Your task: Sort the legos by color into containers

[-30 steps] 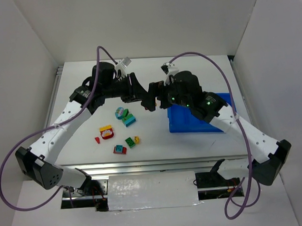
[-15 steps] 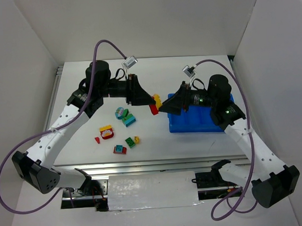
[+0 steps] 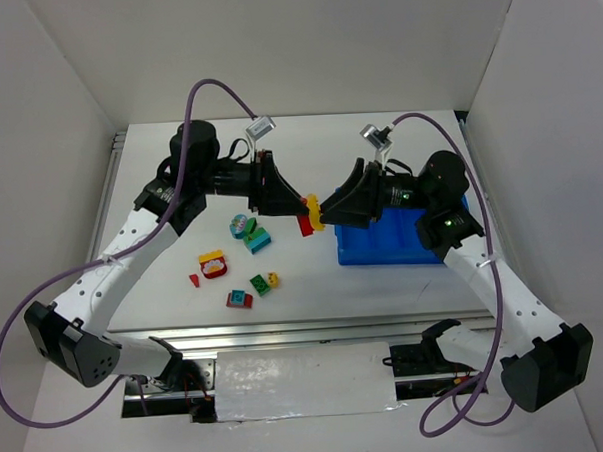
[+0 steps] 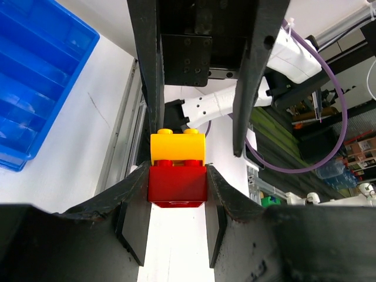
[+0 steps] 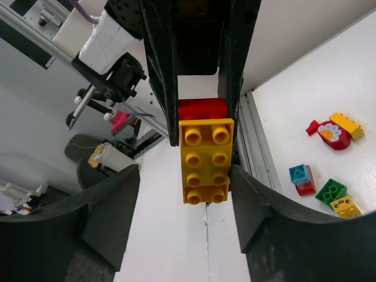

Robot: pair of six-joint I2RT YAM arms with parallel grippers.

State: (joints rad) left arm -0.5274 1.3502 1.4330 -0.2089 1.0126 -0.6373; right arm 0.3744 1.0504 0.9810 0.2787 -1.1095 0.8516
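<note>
A red lego with a yellow lego stacked on it hangs in mid-air, left of the blue tray of containers. My left gripper is shut on the red one, its pads pressing both sides. My right gripper faces it from the right. In the right wrist view the yellow lego sits between my right fingers. The right finger touches it and the left one stands off with a gap, so these jaws are open. The red lego shows behind it.
Several loose legos lie on the white table left of the tray: a teal and green pair, a red and yellow piece, a small red bit, and a red, green and yellow cluster. White walls stand close around.
The arms drew apart, then my right gripper came in from the right around the yellow lego. Its jaws have narrowed. My left gripper has kept its hold on the red lego.
</note>
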